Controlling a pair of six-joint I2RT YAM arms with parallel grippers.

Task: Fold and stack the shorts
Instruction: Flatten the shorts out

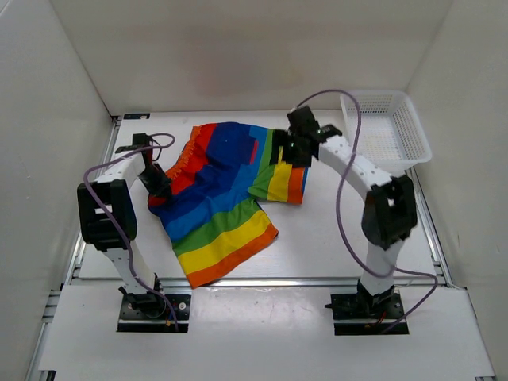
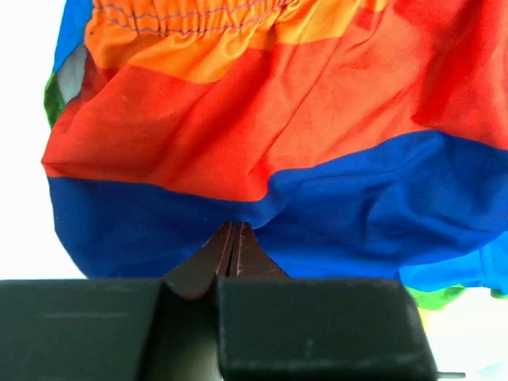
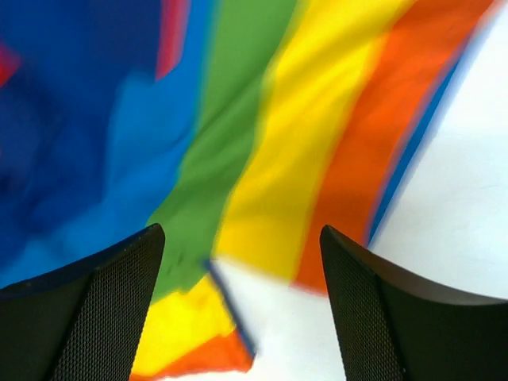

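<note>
Left fingers (image 2: 208, 262) clamped together on the blue band of the soft rainbow-striped cloth shorts (image 1: 214, 198); right fingers (image 3: 87, 309) wide apart over the yellow-and-orange leg, gripping nothing; shorts lying rumpled on the white table (image 1: 341, 230), left of the white mesh plastic basket (image 1: 419, 127).

place: robot lab cell | cues: plain white walls (image 1: 48, 95); framed white table (image 1: 317, 230); bolted arm bases (image 1: 155, 311)
</note>
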